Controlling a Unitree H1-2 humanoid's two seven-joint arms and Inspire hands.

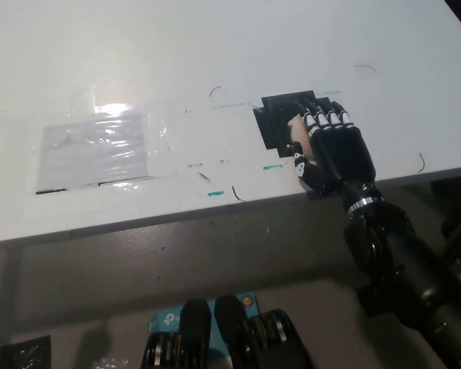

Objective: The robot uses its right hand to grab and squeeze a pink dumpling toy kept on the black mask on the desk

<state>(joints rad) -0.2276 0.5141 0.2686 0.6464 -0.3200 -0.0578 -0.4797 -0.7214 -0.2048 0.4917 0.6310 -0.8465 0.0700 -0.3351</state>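
Head view: the black right hand (330, 150) lies knuckles-up on the white bench (238, 54), close to its near edge at the right. Its fingers (323, 121) are stretched out over the pink dumpling toy (296, 131), not gripping it (only a small pale sliver of the toy shows at the hand's left side). The toy sits on the black mask (275, 121), a dark square patch whose left and far parts stay uncovered. The forearm runs from the wrist down toward the lower right corner, past the bench edge. A clear plastic sheet (96, 150) lies flat on the bench well to the left, catching a bright glare. The left hand is out of sight.
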